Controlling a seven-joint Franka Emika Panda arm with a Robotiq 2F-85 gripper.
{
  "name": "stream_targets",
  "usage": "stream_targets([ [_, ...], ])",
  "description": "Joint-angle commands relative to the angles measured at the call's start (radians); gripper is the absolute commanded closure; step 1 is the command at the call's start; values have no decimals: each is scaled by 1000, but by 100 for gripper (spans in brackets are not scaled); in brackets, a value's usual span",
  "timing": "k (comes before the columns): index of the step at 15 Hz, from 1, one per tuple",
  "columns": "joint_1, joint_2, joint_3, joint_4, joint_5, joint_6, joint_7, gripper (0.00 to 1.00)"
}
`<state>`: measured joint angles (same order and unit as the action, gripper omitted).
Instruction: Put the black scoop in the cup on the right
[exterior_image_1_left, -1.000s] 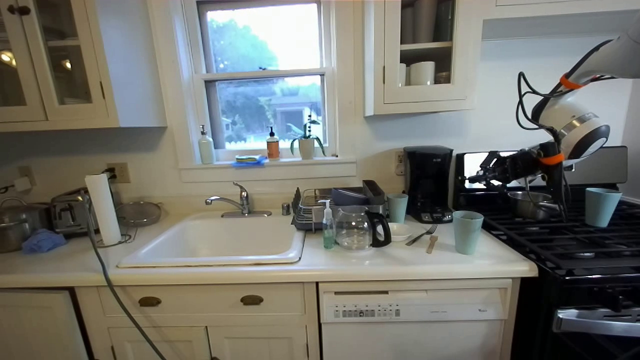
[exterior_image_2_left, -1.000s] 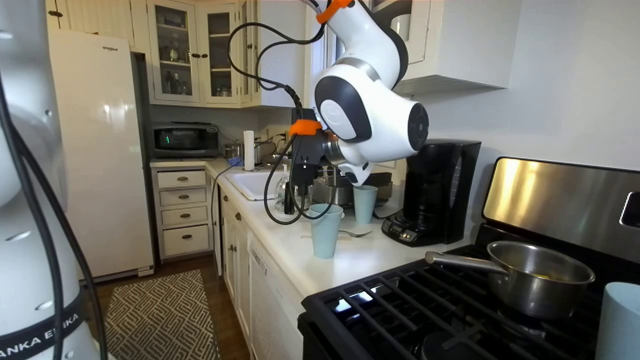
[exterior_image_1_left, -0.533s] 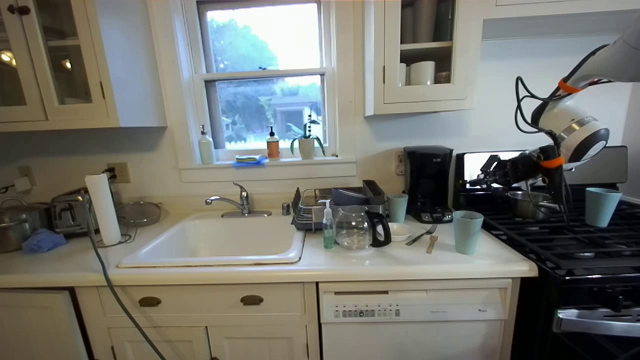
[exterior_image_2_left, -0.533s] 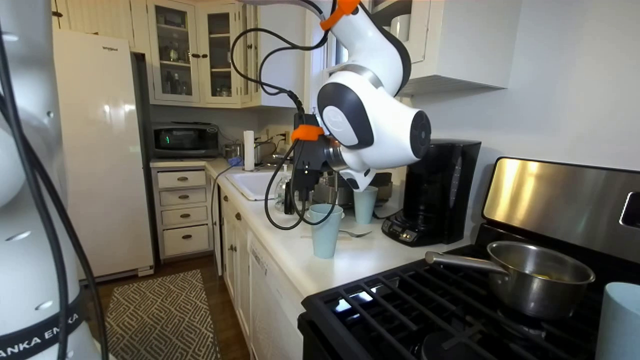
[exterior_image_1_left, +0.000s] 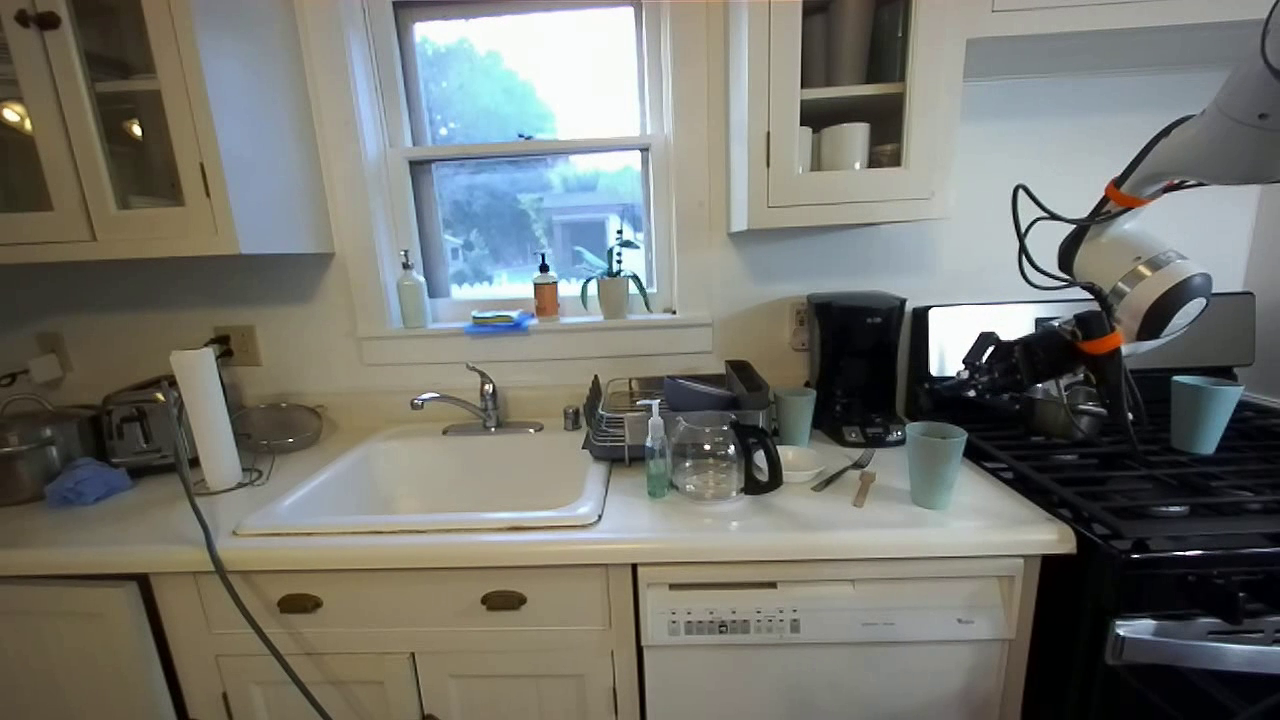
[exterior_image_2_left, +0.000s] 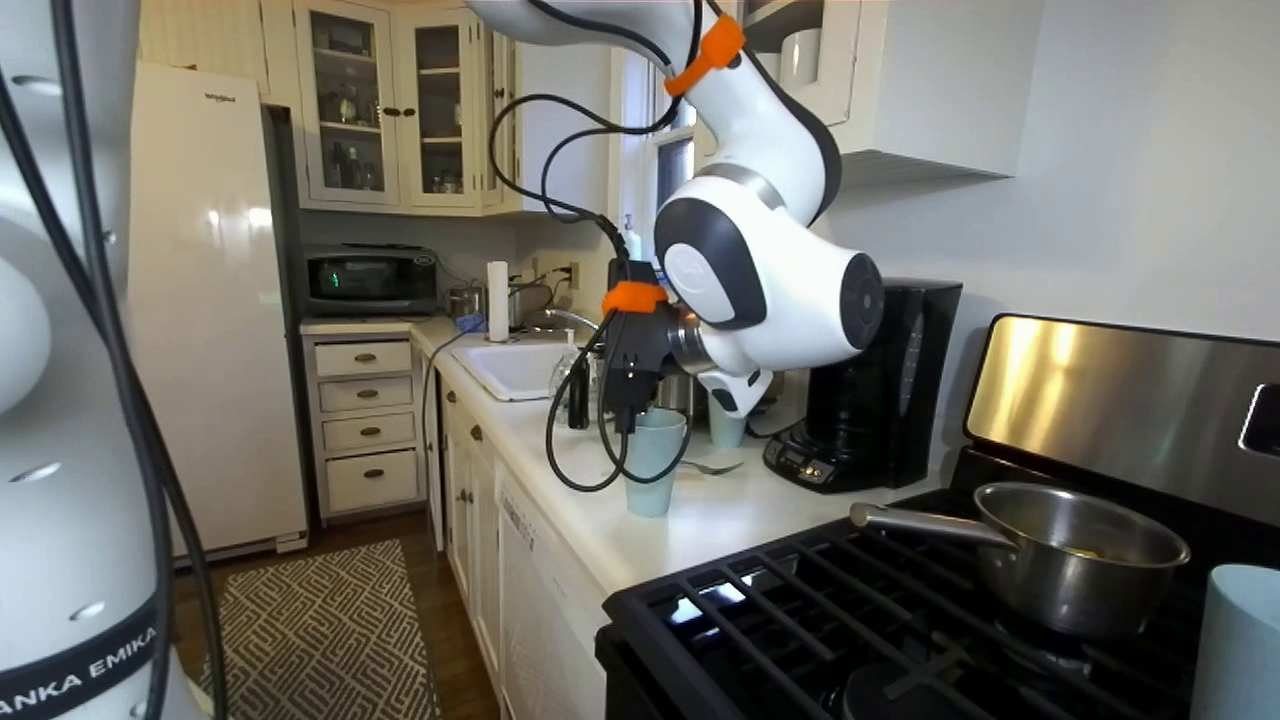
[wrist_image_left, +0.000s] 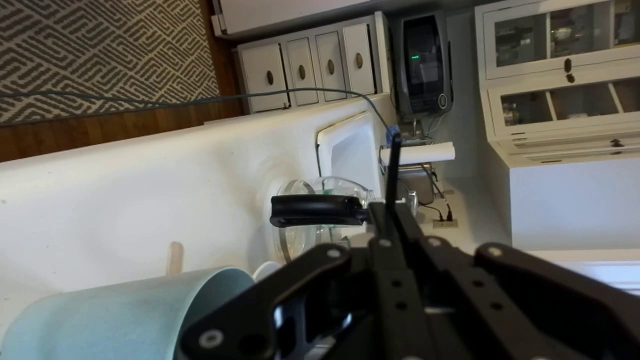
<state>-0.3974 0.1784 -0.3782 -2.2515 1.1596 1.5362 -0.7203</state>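
Our claw (wrist_image_left: 392, 215) clamps black scoop (wrist_image_left: 393, 172), jutting toward 12 o'clock in wrist view. Likely target, teal cup (wrist_image_left: 115, 315), lies at 8 o'clock there; we should centre scoop over mouth, angle it downward, release low.

In an exterior view, the sink (exterior_image_1_left: 420, 520) is set in the counter (exterior_image_1_left: 760, 530) below the window (exterior_image_1_left: 527, 145). Just right of the sink stands the soap bottle (exterior_image_1_left: 656, 462), then the coffee pot (exterior_image_1_left: 708, 478), the dish rack (exterior_image_1_left: 604, 450) behind both. The left cup (exterior_image_1_left: 795, 418) stands between the rack and the coffee maker (exterior_image_1_left: 855, 360), the bowl (exterior_image_1_left: 803, 465) before that cup and the fork (exterior_image_1_left: 843, 472) right of the bowl. The middle cup (exterior_image_1_left: 937, 470) stands near the counter's right end. Farther right, the saucepan (exterior_image_1_left: 1062, 418) and the right-hand cup (exterior_image_1_left: 1203, 420) stand on the stove (exterior_image_1_left: 1160, 570). In the wrist view, the scoop (wrist_image_left: 393, 172) is between the tips of the gripper (wrist_image_left: 391, 212).
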Motion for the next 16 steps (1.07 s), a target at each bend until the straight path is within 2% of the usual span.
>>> stream_targets([
  [1, -7, 43, -2, 36, -3, 16, 11, 99],
  [16, 10, 102, 6, 59, -61, 121, 100, 99],
])
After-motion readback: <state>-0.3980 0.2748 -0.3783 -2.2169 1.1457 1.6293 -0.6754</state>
